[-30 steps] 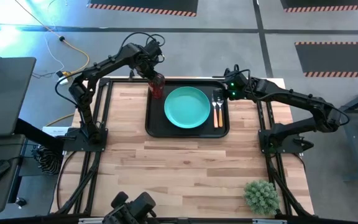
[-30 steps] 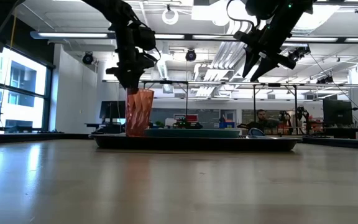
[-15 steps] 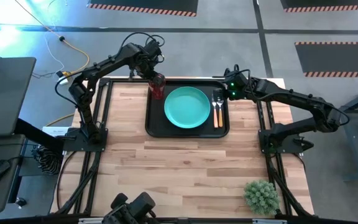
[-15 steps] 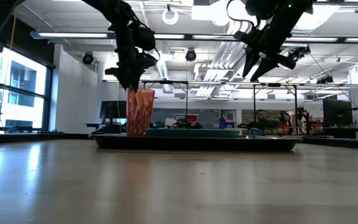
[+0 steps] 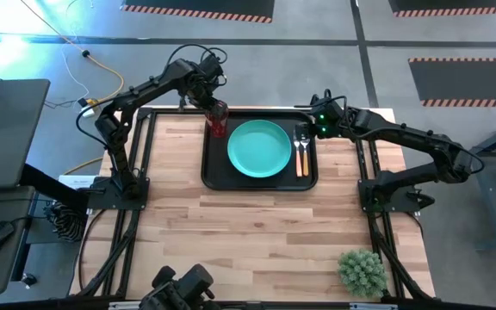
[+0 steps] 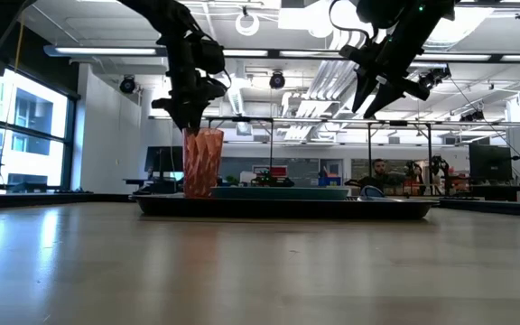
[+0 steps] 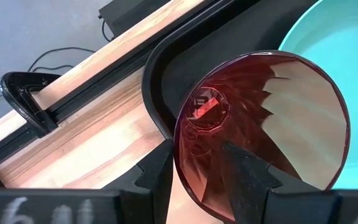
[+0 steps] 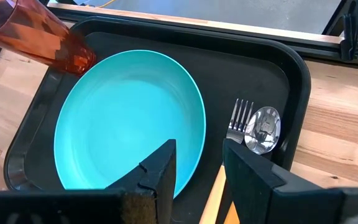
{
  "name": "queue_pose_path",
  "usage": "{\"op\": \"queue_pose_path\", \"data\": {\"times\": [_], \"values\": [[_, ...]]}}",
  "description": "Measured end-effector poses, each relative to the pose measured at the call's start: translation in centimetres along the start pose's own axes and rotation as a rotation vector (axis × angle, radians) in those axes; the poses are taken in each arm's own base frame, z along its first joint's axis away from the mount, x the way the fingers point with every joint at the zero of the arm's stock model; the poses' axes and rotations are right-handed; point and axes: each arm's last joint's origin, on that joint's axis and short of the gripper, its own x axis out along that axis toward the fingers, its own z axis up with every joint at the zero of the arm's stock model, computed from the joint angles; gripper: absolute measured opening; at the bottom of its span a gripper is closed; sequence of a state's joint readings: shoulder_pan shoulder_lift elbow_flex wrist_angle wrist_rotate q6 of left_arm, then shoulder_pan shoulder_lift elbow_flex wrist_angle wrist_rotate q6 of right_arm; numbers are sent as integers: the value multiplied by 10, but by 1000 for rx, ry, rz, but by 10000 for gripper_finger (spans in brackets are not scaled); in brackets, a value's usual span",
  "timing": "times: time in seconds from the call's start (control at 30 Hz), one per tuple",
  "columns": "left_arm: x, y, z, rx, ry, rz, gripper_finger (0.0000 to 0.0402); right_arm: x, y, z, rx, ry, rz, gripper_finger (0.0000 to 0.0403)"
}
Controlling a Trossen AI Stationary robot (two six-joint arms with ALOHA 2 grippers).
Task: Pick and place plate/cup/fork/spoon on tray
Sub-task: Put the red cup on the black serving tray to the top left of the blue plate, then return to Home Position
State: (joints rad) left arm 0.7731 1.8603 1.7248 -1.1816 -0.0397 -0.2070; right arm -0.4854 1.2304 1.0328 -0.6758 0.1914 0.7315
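The red cup stands upright on its base in the far left corner of the black tray. It also shows in the low view. My left gripper is over its rim, open, with one finger inside the cup and one outside. The teal plate lies in the tray's middle. The fork and the spoon lie side by side at the tray's right. My right gripper hangs open and empty above the tray's far right part. My left gripper comes at the cup from above, one finger inside the rim and one outside it. A gap shows between the inner finger and the cup's wall. I cannot tell whether the outer finger touches the wall.
A small green plant stands at the table's near right corner. A black clamp sits on the table's far edge beside the tray. A person sits in the room behind the table.
The cup has stayed upright in the tray's far left corner. My right gripper has kept still.
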Motion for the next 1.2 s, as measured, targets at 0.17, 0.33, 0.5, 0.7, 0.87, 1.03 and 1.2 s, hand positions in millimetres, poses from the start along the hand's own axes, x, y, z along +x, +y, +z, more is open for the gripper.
{"op": "queue_pose_path", "data": {"times": [0.17,0.33,0.5,0.7,0.87,1.03,1.2], "values": [[0,0,0,1,-2,11,117,0,0,0,1,-1,0,124],[0,1,0,1,-10,49,117,0,0,0,0,0,0,124],[0,1,0,2,-11,50,117,0,0,0,0,0,0,124],[0,1,0,21,-9,51,117,0,0,0,1,0,0,124],[0,1,0,26,-8,51,117,0,0,0,0,0,0,124],[-4,2,-1,32,-17,51,117,0,0,0,0,0,0,124],[-15,6,-3,35,-51,70,117,0,0,0,0,0,0,124]]}}
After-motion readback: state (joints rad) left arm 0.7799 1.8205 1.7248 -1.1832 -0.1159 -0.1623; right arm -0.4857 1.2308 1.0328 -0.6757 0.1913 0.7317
